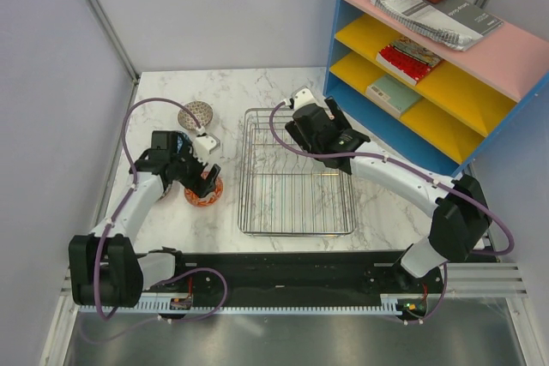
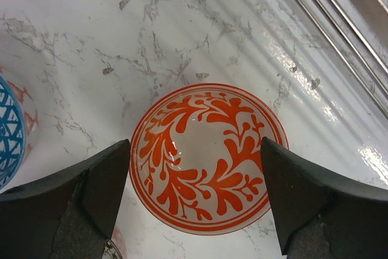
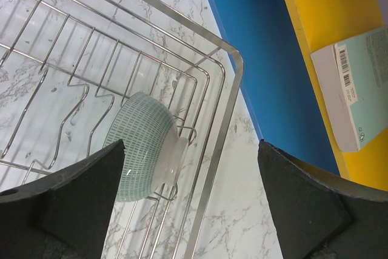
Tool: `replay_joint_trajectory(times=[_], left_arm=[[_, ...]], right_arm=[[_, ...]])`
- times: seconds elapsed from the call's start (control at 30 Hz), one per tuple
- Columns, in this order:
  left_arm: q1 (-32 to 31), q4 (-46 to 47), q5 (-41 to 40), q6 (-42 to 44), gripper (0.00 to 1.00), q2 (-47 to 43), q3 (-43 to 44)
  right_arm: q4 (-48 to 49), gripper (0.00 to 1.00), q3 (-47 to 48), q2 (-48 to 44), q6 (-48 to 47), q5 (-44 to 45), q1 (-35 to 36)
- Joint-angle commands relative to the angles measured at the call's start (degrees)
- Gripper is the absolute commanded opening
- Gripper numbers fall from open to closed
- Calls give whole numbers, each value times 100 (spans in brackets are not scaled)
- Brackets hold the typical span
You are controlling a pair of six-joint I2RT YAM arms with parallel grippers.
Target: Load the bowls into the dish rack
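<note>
A white bowl (image 2: 209,156) with a red-orange leaf pattern sits upright on the marble table, left of the dish rack (image 1: 296,173). My left gripper (image 2: 195,168) hangs open right over it, one finger at each side of its rim. The same bowl (image 1: 204,195) shows under that gripper (image 1: 202,179) in the top view. A pale teal-green bowl (image 3: 142,144) stands on its side between tines in the rack's far right corner. My right gripper (image 3: 191,147) is open above it, holding nothing. A grey speckled bowl (image 1: 196,114) lies at the back left.
A blue-patterned bowl (image 2: 9,131) sits just left of the orange-patterned one. The rack's rim (image 3: 224,53) runs close to the blue shelf unit (image 1: 429,66) at the right, which holds booklets and a box (image 3: 351,89). White walls bound the table at the left and back.
</note>
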Motion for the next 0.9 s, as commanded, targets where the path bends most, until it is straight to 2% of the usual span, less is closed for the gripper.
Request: replay_joint_trajectory(times=[0.0, 0.53, 0.87], left_arm=[[22, -42, -197, 408, 93, -16, -112], [31, 406, -496, 409, 91, 310, -173], [31, 371, -232, 391, 92, -103, -173]], right_arm=[[99, 98, 190, -217, -46, -12, -8], [81, 98, 66, -235, -81, -135, 0], [73, 98, 128, -174, -81, -144, 9]])
